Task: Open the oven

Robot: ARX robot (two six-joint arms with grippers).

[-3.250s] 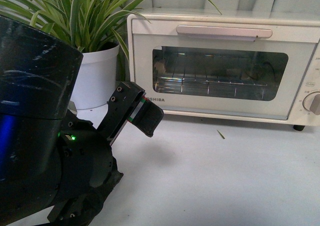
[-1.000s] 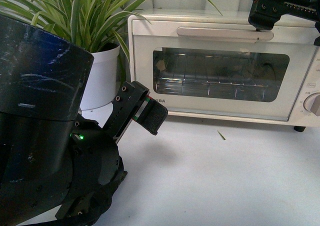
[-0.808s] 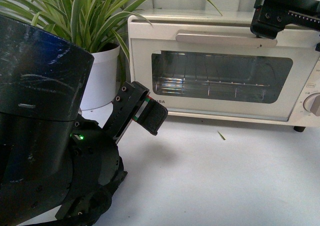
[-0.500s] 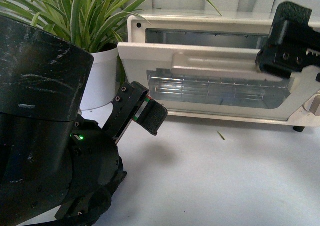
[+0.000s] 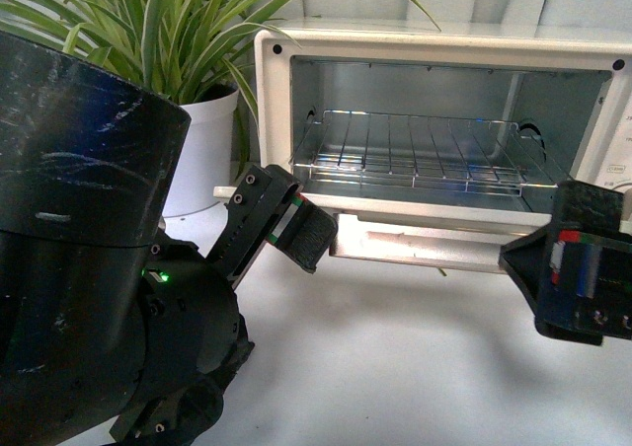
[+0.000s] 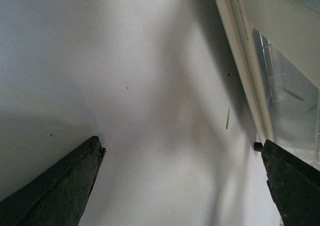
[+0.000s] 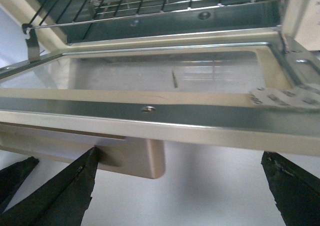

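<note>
The cream-white oven (image 5: 275, 81) stands at the back of the table with its door (image 5: 425, 247) folded down flat. The wire rack (image 5: 415, 150) and the metal interior are exposed. My right gripper (image 5: 578, 273) is open and empty, low in front of the door's right end. In the right wrist view the door's inner frame (image 7: 165, 113) and bar handle (image 7: 135, 158) lie just beyond my open right gripper (image 7: 180, 191), and nothing is between its fingers (image 7: 65, 191). My left gripper (image 5: 301, 234) is open and empty by the oven's lower left corner. Its wrist view shows bare table between its fingers (image 6: 60, 191).
A striped-leaf plant (image 5: 148, 32) in a white pot (image 5: 197, 150) stands left of the oven. A small green sliver (image 6: 228, 118) lies on the white table (image 5: 395, 367) under the door. My left arm's dark bulk (image 5: 79, 249) fills the left foreground.
The oven door went from shut to fully folded down. My right gripper came down with the handle from the upper right to low at the right. The left arm barely moved.
</note>
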